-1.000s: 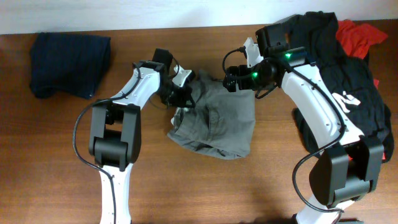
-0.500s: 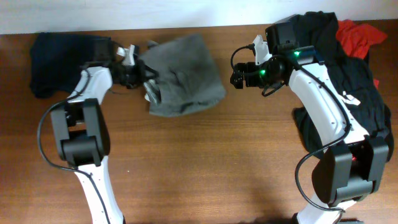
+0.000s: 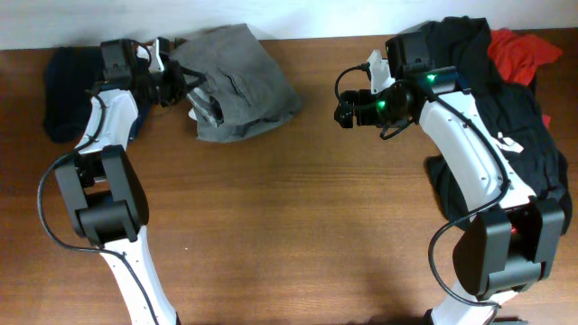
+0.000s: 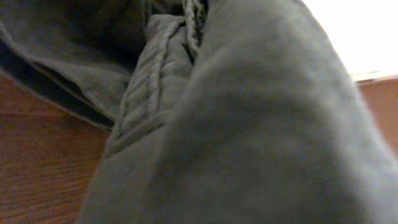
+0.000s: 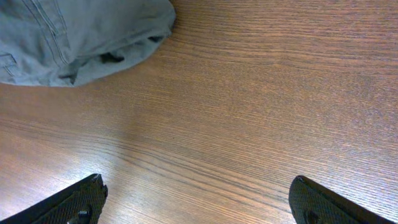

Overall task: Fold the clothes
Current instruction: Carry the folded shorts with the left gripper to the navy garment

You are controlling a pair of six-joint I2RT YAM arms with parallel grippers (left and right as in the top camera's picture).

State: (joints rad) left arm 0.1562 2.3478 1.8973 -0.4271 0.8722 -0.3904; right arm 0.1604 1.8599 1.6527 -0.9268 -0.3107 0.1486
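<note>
The left gripper (image 3: 178,84) is clenched on the left end of the shorts (image 3: 242,77), high in the upper left of the overhead frame. Its own camera is smothered in grey cloth (no finger shows there at all), so the grip is read from above, where the fabric gathers into the fingertips. The right gripper (image 3: 345,112) hangs in the upper middle-right with its jaws spread wide and nothing between them. In its wrist view the two dark fingertips sit at the bottom corners over bare table (image 5: 261,112).

From the right gripper the shorts lie off to the left, well apart, with a strip of bare wood between; only their near corner shows in the upper left of the right wrist view. The bundle's long axis runs left to right, dipping a little toward the lower right, so its free end points at the right gripper. The left arm is the nearer one, already in contact. The right arm would have to cross that gap to take the free end.

The shorts are a flattish folded packet: grey woven cloth, seamed, with a thick stitched edge close to the left wrist camera. A pale patch at the lower left edge beside the gripper is probably lining. By the look of them, the folds are already in place.

Further out, a navy garment (image 3: 63,90) lies at the left edge, just behind the left arm. A black garment (image 3: 492,81) with a red garment (image 3: 522,47) beneath it fills the upper right.
</note>
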